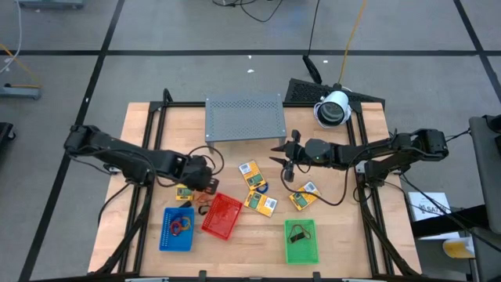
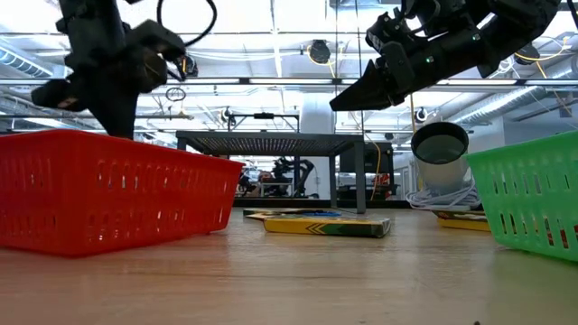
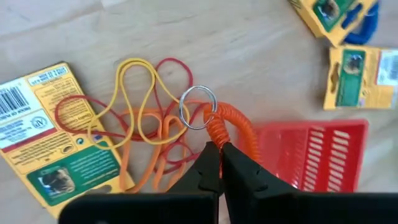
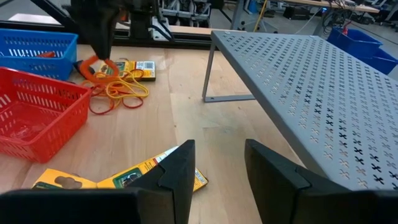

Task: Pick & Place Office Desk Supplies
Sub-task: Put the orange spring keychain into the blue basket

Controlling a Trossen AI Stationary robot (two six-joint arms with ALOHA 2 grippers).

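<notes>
My left gripper is shut on an orange coiled cord with a metal ring, above a tangle of yellow, red and orange rubber bands lying on the table. A yellow packet lies flat beside the bands. The right wrist view shows the coil hanging under the left arm. My right gripper hovers open near the grey rack, above several more packets, with nothing between its fingers. My left gripper pinches the orange coiled cord between its two fingertips, at a bend of the coil close to the metal ring. The fingers come from above, pointing steeply down. The coil loops out beyond the fingertips, the ring at its end, over the rubber bands.
A red mesh tray stands right beside the left gripper, a blue one with bands in it to its left, and a green one near the front right. A white cylinder and cables sit at the back right.
</notes>
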